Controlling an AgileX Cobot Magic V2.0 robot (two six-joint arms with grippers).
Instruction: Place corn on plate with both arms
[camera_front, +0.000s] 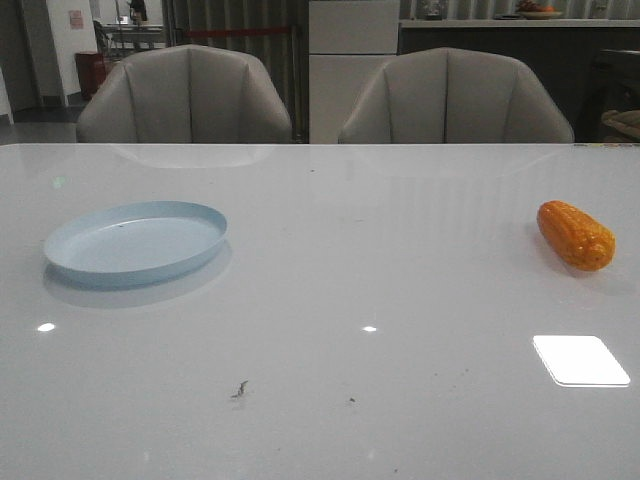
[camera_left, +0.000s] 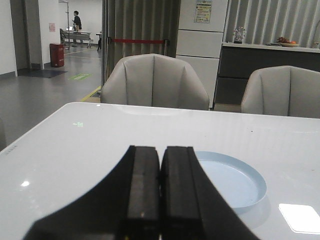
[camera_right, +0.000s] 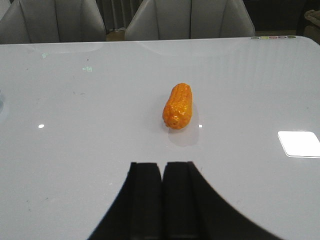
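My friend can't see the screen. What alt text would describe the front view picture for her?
An orange corn cob lies on the right side of a glossy white table, far from an empty pale blue plate on the left. Two grey chairs stand behind the table. No robot arm shows in this view.

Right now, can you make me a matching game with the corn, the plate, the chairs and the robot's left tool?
Things:
1. corn
2. plate
3. chairs
4. left tool

Descriptions:
A. pale blue, with nothing on it
B. black, fingers pressed together
C. orange, lying on the right side of the table
D. grey, behind the table

Pairs: 1-C, 2-A, 3-D, 4-B
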